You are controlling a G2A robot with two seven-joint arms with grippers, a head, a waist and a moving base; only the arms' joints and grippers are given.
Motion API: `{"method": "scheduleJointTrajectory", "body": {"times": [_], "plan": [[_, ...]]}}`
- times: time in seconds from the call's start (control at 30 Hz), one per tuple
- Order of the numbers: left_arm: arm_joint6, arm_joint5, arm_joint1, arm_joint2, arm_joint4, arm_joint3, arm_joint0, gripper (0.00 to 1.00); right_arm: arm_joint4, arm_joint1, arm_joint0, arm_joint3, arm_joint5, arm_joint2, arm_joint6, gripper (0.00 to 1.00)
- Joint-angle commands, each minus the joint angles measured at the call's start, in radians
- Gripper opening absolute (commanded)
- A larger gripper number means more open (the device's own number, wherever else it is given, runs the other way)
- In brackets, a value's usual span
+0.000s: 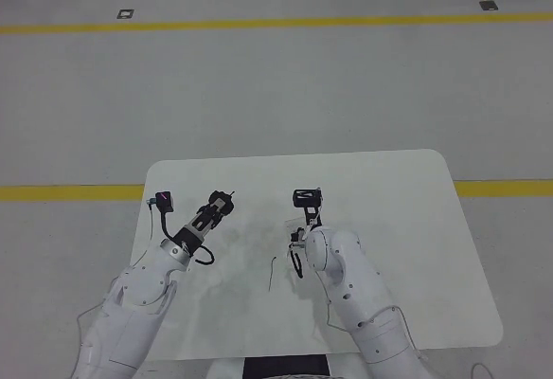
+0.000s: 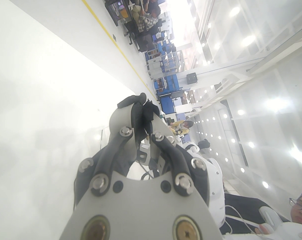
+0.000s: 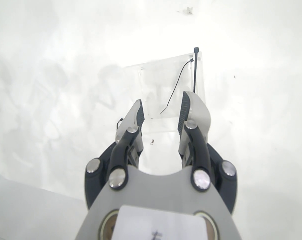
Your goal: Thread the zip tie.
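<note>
A black zip tie point(image 3: 195, 72) lies straight along one edge of a clear plastic plate point(image 3: 163, 76), its head point(image 3: 196, 50) at the plate's far corner. A thinner curved black strand point(image 3: 176, 87) crosses the plate beside it. My right gripper point(image 3: 162, 96) hovers open just above the plate, its fingers on either side of the strand's loose end and nothing between them. In the top view the right gripper point(image 1: 306, 199) is at the table's middle. My left gripper point(image 2: 141, 102) is shut, pads pressed together, raised over the table's left part point(image 1: 222, 202).
The white table point(image 1: 400, 189) has a thin dark strand point(image 1: 271, 271) lying between the arms near the front. A small dark speck point(image 3: 152, 141) and a short black bit point(image 3: 119, 121) lie by the right fingers. Free room stretches across the table's right and far side.
</note>
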Motion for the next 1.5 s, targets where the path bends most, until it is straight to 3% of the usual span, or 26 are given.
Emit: {"method": "scheduleJointTrajectory", "body": {"times": [0.0,0.43,1.47], "plan": [[0.0,0.0,0.0,0.0,0.0,0.0,0.0,0.0,0.001,-0.001,0.004,0.008,0.0,0.004,-0.003,0.31],[0.0,0.0,0.0,0.0,0.0,0.0,0.0,0.0,-0.001,-0.012,0.023,0.039,0.0,0.02,-0.014,0.23],[0.0,0.0,0.0,0.0,0.0,0.0,0.0,0.0,-0.083,-0.065,0.115,0.227,0.0,0.025,0.0,0.23]]}}
